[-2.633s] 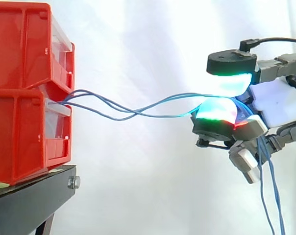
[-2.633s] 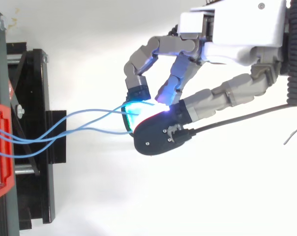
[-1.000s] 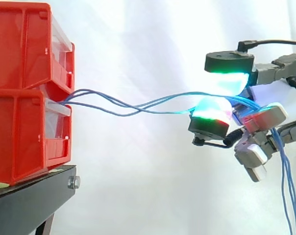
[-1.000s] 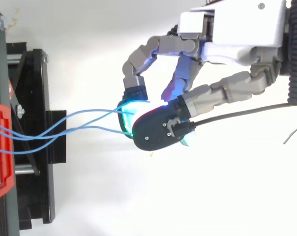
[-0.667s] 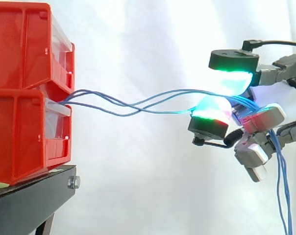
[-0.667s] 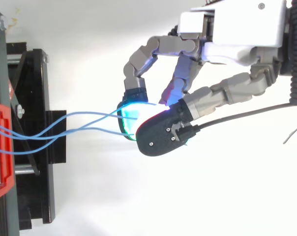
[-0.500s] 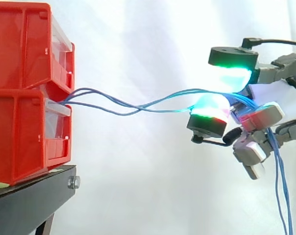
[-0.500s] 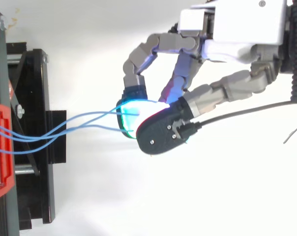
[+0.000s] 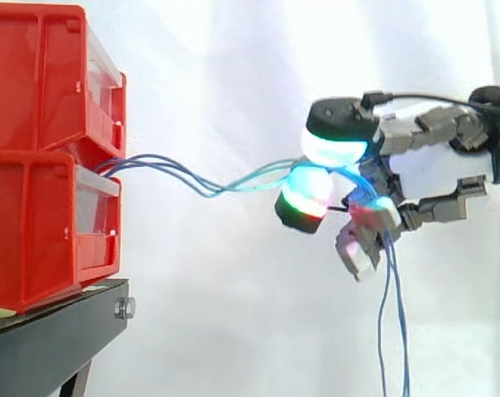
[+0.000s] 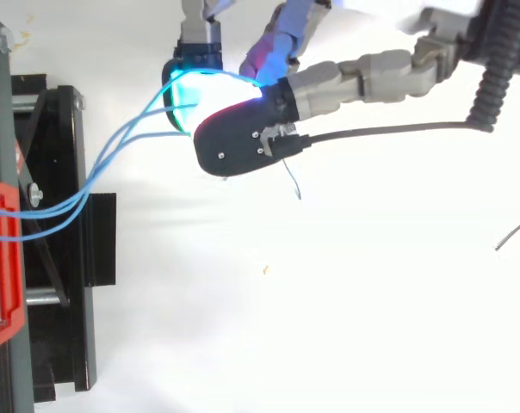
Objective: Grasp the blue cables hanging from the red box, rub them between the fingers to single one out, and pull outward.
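The robot hand (image 9: 432,175) is clenched on the blue cables (image 9: 225,187), pinching them between its glowing pads (image 9: 312,192). From the pinch the strands run ahead of the fingertips to the red box (image 9: 31,223), sagging a little, with their long axis on the box-to-hand line. Loose tails hang beneath the palm. The pull should go straight back, away from the box. Several strands seem to be pinched, though I cannot tell for sure.

Red bins (image 9: 35,99): glossy smooth plastic w/ clear fronts (image 9: 98,211). Stand (image 9: 43,339): matt blk metal, shiny bolt (image 9: 124,308). Curtain (image 9: 225,314): white cloth. Cables (image 9: 184,175): thin, smooth blue coating.
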You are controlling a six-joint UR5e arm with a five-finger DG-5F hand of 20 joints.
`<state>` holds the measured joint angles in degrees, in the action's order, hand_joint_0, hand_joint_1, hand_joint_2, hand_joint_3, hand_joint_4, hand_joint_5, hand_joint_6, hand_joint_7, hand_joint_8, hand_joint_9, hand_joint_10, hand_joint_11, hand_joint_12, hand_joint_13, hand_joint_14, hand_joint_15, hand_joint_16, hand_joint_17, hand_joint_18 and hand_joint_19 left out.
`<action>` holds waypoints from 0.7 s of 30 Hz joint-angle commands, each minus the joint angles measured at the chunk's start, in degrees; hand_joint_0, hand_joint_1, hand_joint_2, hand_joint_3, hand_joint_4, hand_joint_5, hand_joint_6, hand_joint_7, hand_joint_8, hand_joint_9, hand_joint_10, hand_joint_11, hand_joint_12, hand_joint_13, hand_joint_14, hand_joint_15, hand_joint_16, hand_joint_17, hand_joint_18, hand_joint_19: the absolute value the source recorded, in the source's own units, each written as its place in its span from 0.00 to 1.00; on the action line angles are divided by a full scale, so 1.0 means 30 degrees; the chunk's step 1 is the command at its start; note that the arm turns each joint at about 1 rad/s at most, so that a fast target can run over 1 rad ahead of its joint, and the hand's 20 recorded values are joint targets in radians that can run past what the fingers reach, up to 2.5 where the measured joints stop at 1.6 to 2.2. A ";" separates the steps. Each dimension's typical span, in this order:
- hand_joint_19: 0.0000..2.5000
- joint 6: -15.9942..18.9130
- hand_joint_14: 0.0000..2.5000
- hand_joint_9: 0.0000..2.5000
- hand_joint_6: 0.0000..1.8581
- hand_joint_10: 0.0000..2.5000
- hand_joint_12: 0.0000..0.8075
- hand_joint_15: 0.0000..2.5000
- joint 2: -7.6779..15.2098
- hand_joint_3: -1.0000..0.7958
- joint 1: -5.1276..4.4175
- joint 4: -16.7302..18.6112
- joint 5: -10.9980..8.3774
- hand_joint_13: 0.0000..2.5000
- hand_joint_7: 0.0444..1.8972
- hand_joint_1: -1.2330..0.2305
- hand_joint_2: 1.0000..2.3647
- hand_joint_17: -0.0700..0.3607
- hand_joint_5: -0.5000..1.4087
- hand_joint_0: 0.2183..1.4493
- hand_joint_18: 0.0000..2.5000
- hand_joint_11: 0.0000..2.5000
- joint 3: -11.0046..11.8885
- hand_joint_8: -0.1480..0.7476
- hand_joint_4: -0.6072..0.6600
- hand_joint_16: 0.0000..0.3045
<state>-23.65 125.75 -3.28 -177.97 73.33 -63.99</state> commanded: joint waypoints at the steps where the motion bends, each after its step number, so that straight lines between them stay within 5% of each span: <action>1: 0.27 -1.0047 0.01 0.56 0.46 0.01 0.43 0.30 0.0008 0.30 -0.0021 0.5738 -0.0155 0.41 0.51 0.45 0.00 0.43 0.19 0.25 0.32 0.34 -0.0994 0.45 0.54 0.17; 15: 0.27 -1.1834 0.01 0.56 0.46 0.01 0.43 0.30 0.0008 0.30 0.0067 0.5416 -0.0184 0.41 0.50 0.46 0.00 0.43 0.19 0.25 0.32 0.34 -0.1346 0.45 0.53 0.17; 21: 0.27 -1.1658 0.01 0.55 0.45 0.01 0.43 0.30 0.0008 0.29 0.0038 0.6324 -0.0243 0.41 0.51 0.47 0.00 0.44 0.19 0.24 0.32 0.34 -0.3104 0.45 0.54 0.17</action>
<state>-55.69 125.78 -3.09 -160.66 72.63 -71.09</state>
